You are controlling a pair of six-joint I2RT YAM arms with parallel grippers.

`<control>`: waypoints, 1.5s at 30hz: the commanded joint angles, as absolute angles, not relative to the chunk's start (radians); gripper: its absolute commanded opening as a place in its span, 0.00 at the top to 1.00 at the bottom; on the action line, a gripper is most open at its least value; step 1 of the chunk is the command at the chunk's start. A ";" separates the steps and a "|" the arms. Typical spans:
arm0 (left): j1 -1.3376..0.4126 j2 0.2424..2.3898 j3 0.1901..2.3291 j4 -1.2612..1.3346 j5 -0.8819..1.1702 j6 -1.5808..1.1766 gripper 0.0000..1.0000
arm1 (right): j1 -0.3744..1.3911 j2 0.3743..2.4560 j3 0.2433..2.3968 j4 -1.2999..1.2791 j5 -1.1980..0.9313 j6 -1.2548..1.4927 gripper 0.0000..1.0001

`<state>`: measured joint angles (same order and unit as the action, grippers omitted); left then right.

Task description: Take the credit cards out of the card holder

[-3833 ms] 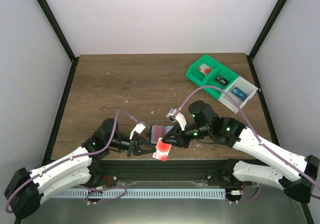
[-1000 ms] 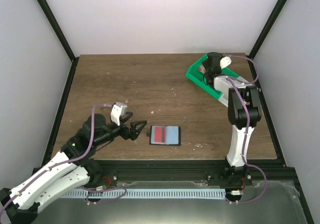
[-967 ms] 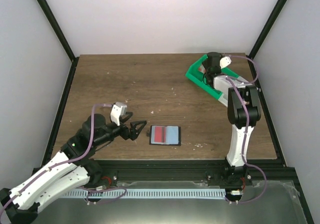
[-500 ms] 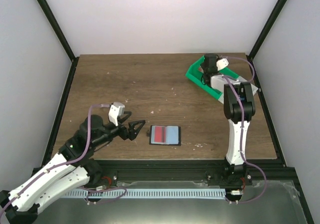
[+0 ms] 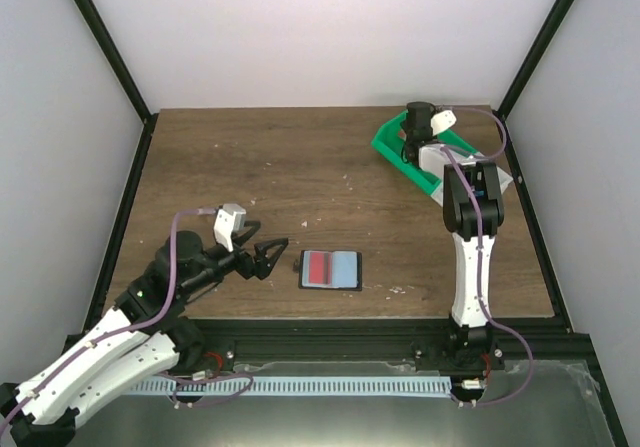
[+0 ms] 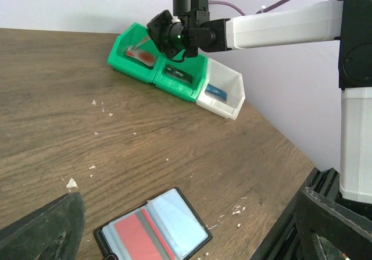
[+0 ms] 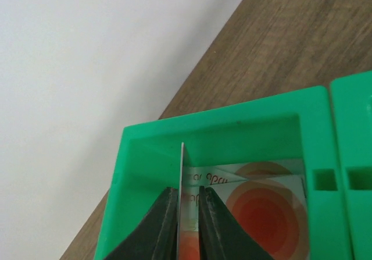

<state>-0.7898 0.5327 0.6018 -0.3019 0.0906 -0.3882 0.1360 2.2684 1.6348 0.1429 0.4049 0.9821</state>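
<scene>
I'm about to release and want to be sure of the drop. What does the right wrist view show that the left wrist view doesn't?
Clearer in right wrist: a credit card pinched edge-on in the right gripper. Only left wrist: the open card holder with a red card inside, and the white bin. Both: the end green bin with red-marked cards lying in it and the right gripper over it.

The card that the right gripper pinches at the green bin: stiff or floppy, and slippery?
Probably stiff: the card stands straight, edge-on, in the right gripper. Likely light and slick, so once released it may slide over the cards lying in the green bin.
</scene>
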 commanded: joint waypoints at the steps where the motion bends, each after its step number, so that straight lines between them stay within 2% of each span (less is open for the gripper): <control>1: -0.785 0.532 0.595 -0.300 0.083 -0.379 0.00 | 0.129 2.293 1.709 0.108 0.441 0.957 0.84; 13: -0.784 0.532 0.596 -0.305 0.073 -0.384 0.00 | 0.129 2.156 1.629 0.000 0.453 0.990 0.60; 19: -0.785 0.533 0.594 -0.306 0.053 -0.386 0.00 | 0.129 2.067 1.655 -0.116 0.433 0.972 0.46; 25: -0.783 0.550 0.594 -0.310 0.037 -0.390 0.00 | 0.129 1.924 1.637 -0.217 0.249 0.828 0.43; 30: -0.782 0.594 0.591 -0.305 0.047 -0.406 0.02 | 0.138 1.761 1.507 -0.291 -0.053 0.723 0.43; 37: -0.780 0.704 0.615 -0.320 0.061 -0.498 0.09 | 0.239 1.426 1.085 -0.253 -0.205 0.695 0.46; 39: -0.779 0.722 0.595 -0.283 0.097 -0.544 0.13 | 0.277 1.328 0.988 -0.251 -0.232 0.703 0.49; 45: -0.776 0.796 0.484 -0.106 0.225 -0.661 0.17 | 0.410 1.117 0.766 -0.255 -0.271 0.740 0.50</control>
<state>-0.7830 0.7567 0.5468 -0.2260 0.1349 -0.5694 0.3542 1.2194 0.8379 -0.2504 -0.2260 0.7227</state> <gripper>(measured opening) 0.840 0.505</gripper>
